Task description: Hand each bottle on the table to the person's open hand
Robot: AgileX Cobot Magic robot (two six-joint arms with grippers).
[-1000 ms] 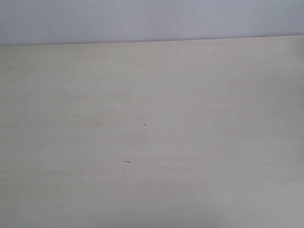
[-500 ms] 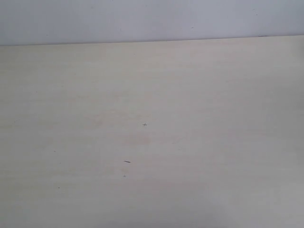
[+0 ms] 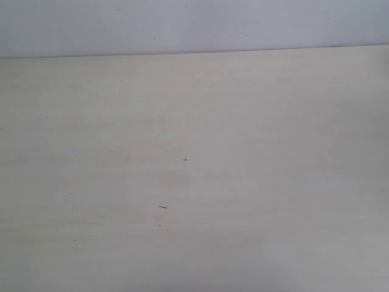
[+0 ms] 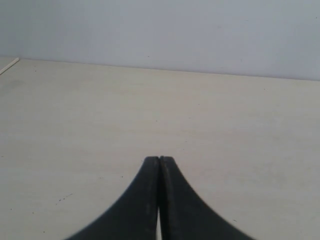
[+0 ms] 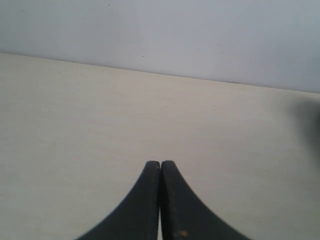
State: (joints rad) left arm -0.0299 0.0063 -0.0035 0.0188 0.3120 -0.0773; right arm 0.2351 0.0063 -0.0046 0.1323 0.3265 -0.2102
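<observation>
The pale beige table point(image 3: 255, 121) fills the exterior view and carries only a few tiny dark specks. No bottles show in any view, and the person's open hand is out of view too. Neither arm appears in the exterior view. In the left wrist view my left gripper point(image 4: 159, 159) is shut, its black fingers pressed together over bare tabletop point(image 4: 75, 115). The right wrist view shows my right gripper point(image 5: 160, 163) shut the same way above bare tabletop point(image 5: 75, 110), with nothing held.
A pale grey wall point(image 3: 194, 24) runs behind the table's far edge point(image 3: 194, 53). A blurred dark shape point(image 5: 312, 117) sits at the edge of the right wrist view. A table corner point(image 4: 9, 65) shows in the left wrist view.
</observation>
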